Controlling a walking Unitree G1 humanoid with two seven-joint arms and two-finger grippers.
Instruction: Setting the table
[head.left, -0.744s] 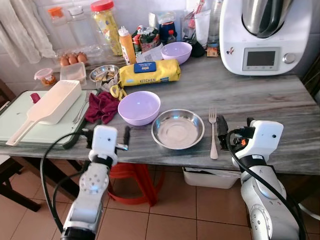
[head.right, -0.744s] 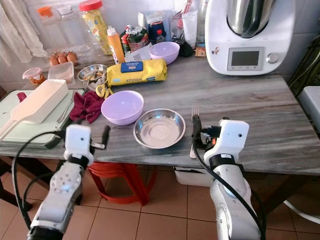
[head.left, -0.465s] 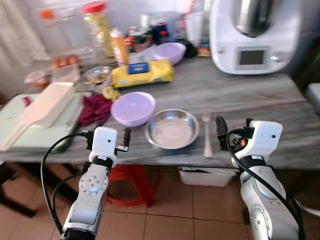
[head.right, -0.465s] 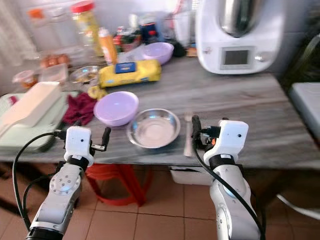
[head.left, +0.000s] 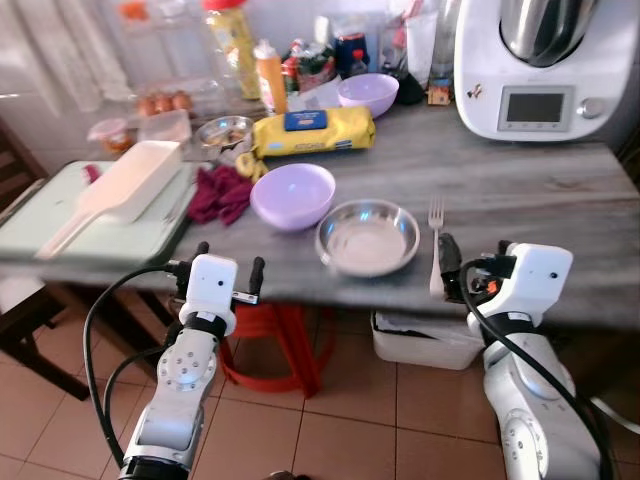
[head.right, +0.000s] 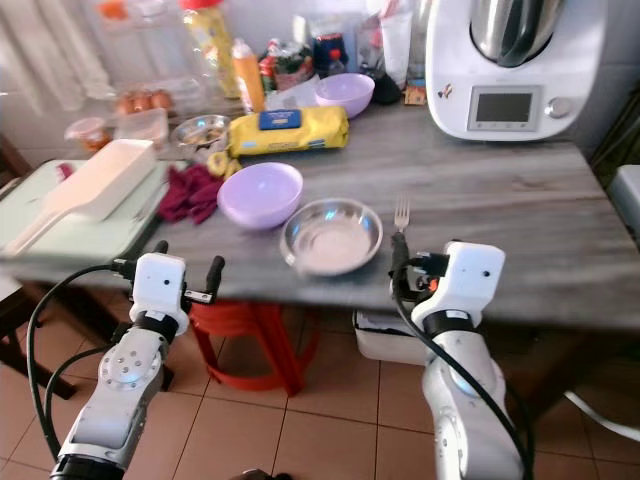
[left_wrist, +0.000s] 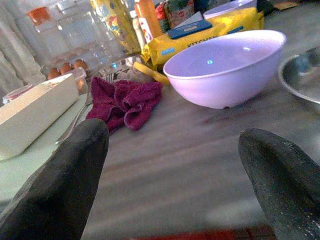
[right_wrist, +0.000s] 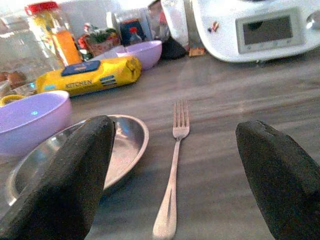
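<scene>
grey table (head.left: 560, 190): fork (head.left: 436, 243) beside steel bowl (head.left: 367, 237).

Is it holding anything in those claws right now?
No. Both claws are open and empty: left claw near the table edge, right claw open above the table near the fork, not touching it.

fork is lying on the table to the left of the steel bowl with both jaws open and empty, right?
Not quite: the fork lies to the right of the steel bowl, not the left, as the left eye view shows. The rest holds: it lies on the table, and both the left gripper and right gripper have open, empty jaws.
</scene>
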